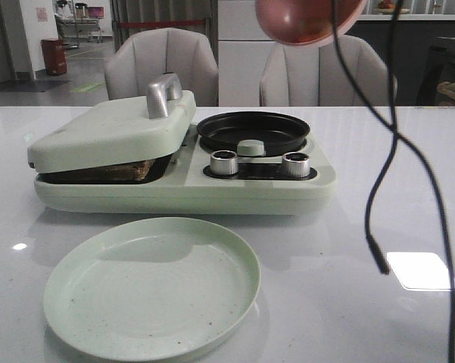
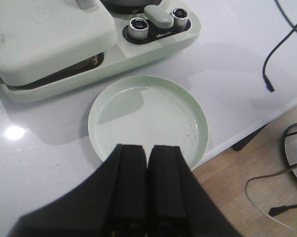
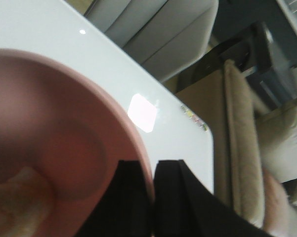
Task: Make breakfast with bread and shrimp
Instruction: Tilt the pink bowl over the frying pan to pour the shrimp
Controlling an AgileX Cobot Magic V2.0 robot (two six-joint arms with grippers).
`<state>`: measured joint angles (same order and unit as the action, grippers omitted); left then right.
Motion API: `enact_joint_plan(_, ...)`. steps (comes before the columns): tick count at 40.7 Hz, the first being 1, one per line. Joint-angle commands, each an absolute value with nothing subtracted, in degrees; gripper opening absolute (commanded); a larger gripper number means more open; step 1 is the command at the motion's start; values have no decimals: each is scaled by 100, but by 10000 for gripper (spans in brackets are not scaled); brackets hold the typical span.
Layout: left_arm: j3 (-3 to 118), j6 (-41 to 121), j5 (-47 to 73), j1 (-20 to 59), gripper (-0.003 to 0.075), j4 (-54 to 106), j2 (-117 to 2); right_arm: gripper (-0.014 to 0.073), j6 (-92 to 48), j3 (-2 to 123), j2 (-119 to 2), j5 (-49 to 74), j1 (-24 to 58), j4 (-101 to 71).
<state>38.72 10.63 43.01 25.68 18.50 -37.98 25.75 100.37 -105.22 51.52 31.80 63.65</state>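
1. High above the black pan [image 1: 253, 130], the right hand [image 3: 153, 170] is clamped on the rim of a pink bowl [image 1: 310, 19]; pale shrimp [image 3: 17, 207] sit blurred inside, count unclear.
2. The pan lies below and slightly left of the bowl, so I judge tipping comes next.
3. One bread [image 1: 117, 171] edge shows under the lid [image 1: 110, 128].
4. The left hand [image 2: 148, 163], pressed together and empty, hovers near one green plate [image 2: 108, 106].
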Motion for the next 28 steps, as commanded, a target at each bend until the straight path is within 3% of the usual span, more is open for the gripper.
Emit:
enact_joint_plan(1,4033,1023,3942,2613,102,1997,-3783,45,3192,10375,-10654,5356,3343,8097)
enact_joint_plan(12,4033,1023,3942,2613,102,1997,-3783,45,4123,10385,-11614,5985,3566,10178)
enact_joint_plan(28,4033,1023,3942,2613,102,1978,-3783,45,4137,10405,-12077,5996,3642,10378)
